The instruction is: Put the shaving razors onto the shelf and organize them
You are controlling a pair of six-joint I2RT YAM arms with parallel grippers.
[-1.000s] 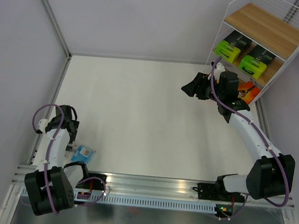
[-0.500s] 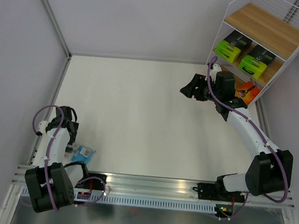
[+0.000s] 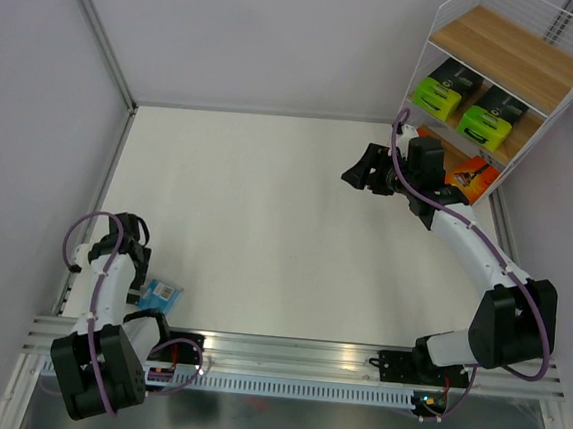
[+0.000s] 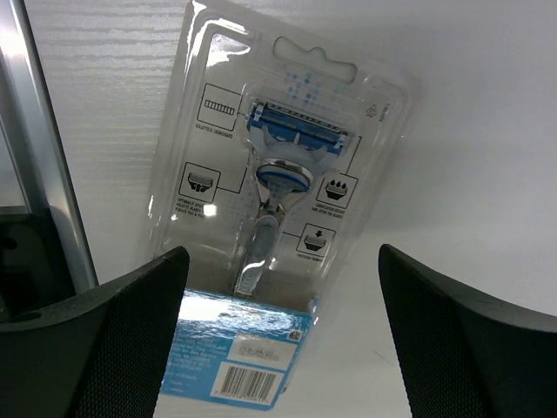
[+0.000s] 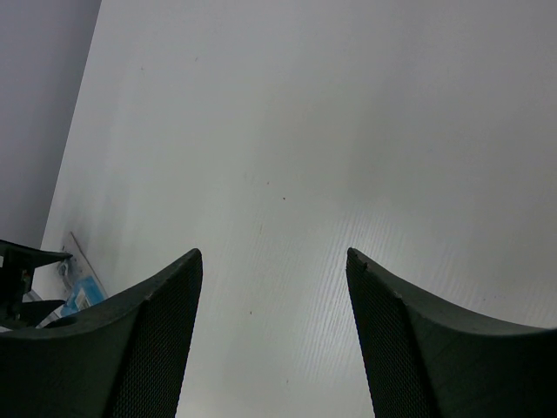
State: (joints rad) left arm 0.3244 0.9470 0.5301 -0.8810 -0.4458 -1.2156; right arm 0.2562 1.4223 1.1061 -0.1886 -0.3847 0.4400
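Note:
The clear blister razor pack with blue card (image 4: 278, 183) lies flat on the white table near the left front rail, and it also shows in the top view (image 3: 163, 291). My left gripper (image 4: 280, 257) is open, one finger on each side of the pack's blue end, not gripping it; it is also in the top view (image 3: 143, 284). On the shelf (image 3: 511, 54), two black boxes with lime-green ends (image 3: 438, 91) (image 3: 485, 122) sit on the middle board. An orange card (image 3: 471, 175) lies on the bottom board, partly hidden by my right arm. My right gripper (image 3: 361, 171) is open and empty over the table left of the shelf.
A metal rail (image 4: 48, 174) runs along the table's front edge, right beside the blister pack. Grey walls enclose the table at the back and left. In the right wrist view the gripper (image 5: 271, 254) looks over bare table, with the blister pack (image 5: 80, 292) far off.
My right gripper has dipped a little, still open. My left arm has shifted slightly toward the near edge beside the blister pack.

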